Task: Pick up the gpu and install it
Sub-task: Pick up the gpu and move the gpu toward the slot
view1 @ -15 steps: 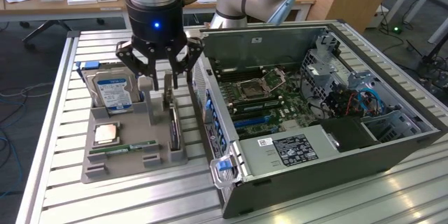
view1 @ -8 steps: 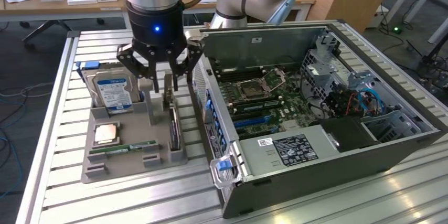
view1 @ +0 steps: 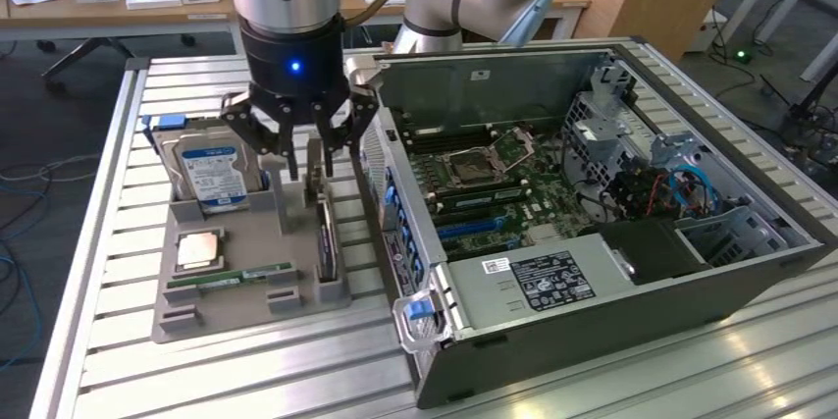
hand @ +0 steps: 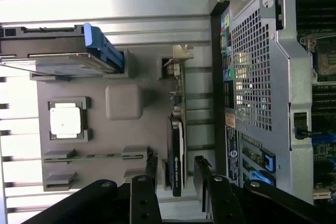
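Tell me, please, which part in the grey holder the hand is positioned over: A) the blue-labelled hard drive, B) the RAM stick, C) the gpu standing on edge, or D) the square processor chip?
C: the hand has its open fingers on either side of the gpu, which stands on edge in the grey holder.

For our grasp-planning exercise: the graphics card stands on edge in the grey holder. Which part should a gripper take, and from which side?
Probably the upper edge, from straight above, pinching its two flat faces. The graphics card stands upright in a slot of the holder, thin edge up, so only those faces are free. The open gripper straddles it.
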You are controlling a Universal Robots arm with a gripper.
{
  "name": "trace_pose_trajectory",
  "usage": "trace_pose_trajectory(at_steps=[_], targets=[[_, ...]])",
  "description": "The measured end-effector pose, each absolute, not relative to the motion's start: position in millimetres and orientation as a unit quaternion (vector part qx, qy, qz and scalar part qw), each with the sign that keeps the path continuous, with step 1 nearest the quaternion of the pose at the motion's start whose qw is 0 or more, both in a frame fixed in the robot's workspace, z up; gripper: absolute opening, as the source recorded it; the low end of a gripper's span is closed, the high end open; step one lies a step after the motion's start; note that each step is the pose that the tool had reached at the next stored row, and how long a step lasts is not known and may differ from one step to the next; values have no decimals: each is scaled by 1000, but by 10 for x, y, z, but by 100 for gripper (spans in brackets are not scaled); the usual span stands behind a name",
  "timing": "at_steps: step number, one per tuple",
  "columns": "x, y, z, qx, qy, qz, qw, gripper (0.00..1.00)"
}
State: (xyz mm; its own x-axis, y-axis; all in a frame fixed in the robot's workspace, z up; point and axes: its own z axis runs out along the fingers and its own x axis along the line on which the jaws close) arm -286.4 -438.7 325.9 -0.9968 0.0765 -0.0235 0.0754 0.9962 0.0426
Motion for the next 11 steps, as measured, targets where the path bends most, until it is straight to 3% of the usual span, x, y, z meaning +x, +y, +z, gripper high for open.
trace_pose_trajectory(at_steps=[11], targets=[[-2864, -4387, 3106, 38, 999, 21, 12, 42]])
